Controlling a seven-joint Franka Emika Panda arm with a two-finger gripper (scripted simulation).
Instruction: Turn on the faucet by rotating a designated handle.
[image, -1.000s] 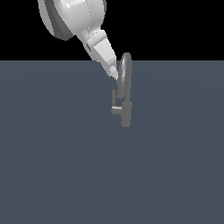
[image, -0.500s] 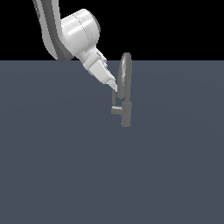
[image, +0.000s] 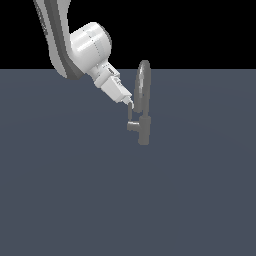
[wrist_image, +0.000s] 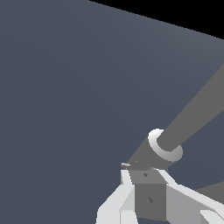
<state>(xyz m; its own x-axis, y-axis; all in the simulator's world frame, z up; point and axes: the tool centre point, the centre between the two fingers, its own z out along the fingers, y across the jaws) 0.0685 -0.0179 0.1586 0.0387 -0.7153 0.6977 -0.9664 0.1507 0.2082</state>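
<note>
So the handle (image: 131, 118) is that little grey lever sticking up off the end of the short side stub, on the exterior view's left of the faucet (image: 143, 107) body. The faucet itself stands upright on the flat grey-blue floor (image: 60, 190), roughly mid-scene, with its tall skinny loop spout rising well above the handle.

The gripper (image: 129, 103) comes in at a slant from the upper left of the faucet in the exterior view, and its fingertips sit right at the top of the handle, just beside the spout loop. Looks like touching, but I can't say for sure from that angle.

In the wrist view the faucet (wrist_image: 175, 135) is a thick grey bar running away diagonally, with a pale ring around it. The white fingers (wrist_image: 127, 179) are right up against a grey block, and honestly I can't tell if the pincer is spread or squeezing anything.
</note>
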